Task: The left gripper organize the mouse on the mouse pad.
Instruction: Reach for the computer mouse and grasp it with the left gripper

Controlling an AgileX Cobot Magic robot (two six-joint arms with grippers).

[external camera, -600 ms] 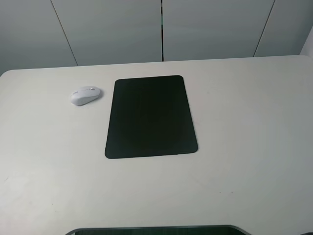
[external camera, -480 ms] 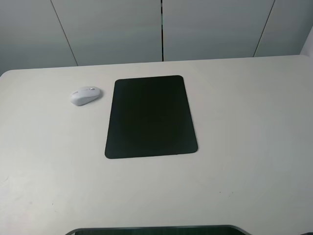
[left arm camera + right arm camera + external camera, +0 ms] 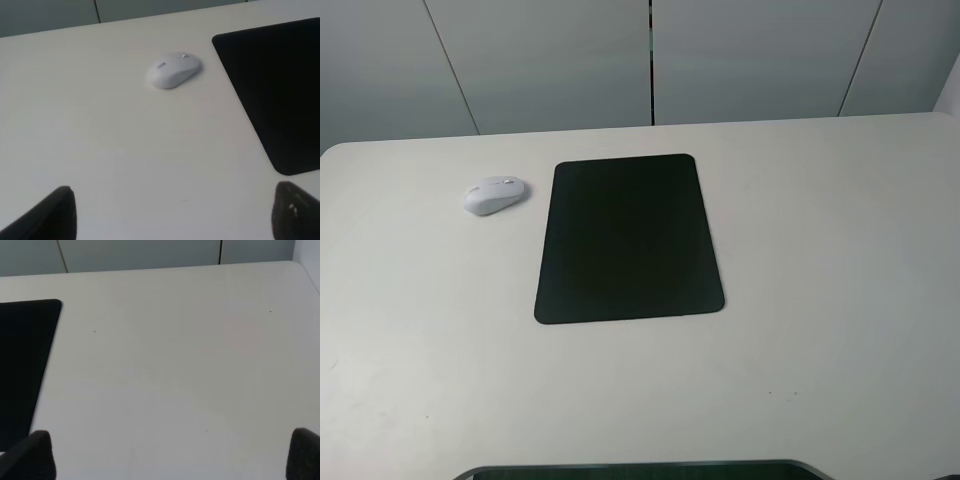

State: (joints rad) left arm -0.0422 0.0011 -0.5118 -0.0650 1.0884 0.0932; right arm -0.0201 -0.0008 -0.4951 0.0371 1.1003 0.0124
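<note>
The white mouse (image 3: 493,194) lies on the bare table just left of the black mouse pad (image 3: 628,238), apart from it. In the left wrist view the mouse (image 3: 173,69) sits ahead of the left gripper (image 3: 175,215), whose two dark fingertips (image 3: 47,215) stand wide apart and open with nothing between them; the pad (image 3: 275,85) runs along one side. The right gripper (image 3: 172,455) is open too, over bare table, with the pad's edge (image 3: 22,355) beside it. Neither gripper shows in the exterior high view.
The pale table (image 3: 820,300) ends at a back edge before grey wall panels (image 3: 650,60). A dark curved edge (image 3: 640,468) shows at the bottom of the exterior high view.
</note>
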